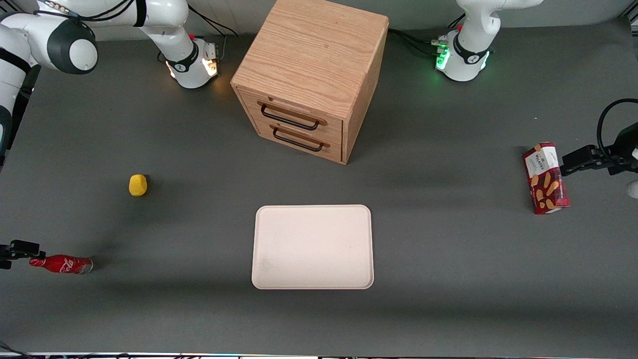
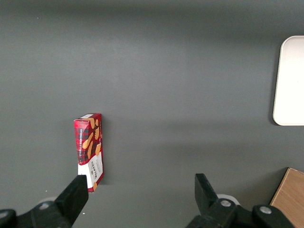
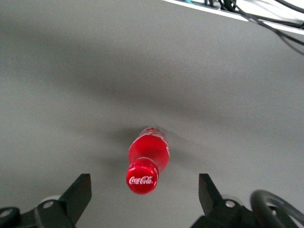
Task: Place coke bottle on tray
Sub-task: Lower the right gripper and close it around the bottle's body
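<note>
The coke bottle [image 1: 62, 264] is found standing upright at the lower left of the front view, at the working arm's end of the table. Its long axis runs roughly across that frame, with the red cap toward the frame's edge and the silvery base toward the tray [image 1: 313, 247]. The gripper [image 1: 17, 249] is seen at the extreme left edge of the front view, just at the cap end of the bottle.

In the right wrist view the bottle [image 3: 147, 161] is seen cap-first between the two dark fingers [image 3: 78, 194], which are spread wide, with a clear gap to the bottle on each side. The gripper [image 3: 142, 190] is thus released and grasps nothing; no contact with the bottle is observed. The bottle's axis is judged to lie nearly in line with the gripper's approach, slightly skewed. The coming move is judged to turn on the fingers being brought down astride the neck or body before closure.

The tray is noted near the lower centre of the front view, well apart from the bottle and bare of objects. A carry along the table toward the parked arm's end is judged to be required.

The surface is a flat, matt, dark grey table [image 1: 448, 279]. A small yellow object [image 1: 138, 185] is recorded above the bottle in the front frame, off the direct line to the tray. A wooden drawer cabinet [image 1: 311, 80] stands at upper centre, and a red biscuit box [image 1: 546, 178] at the right.
</note>
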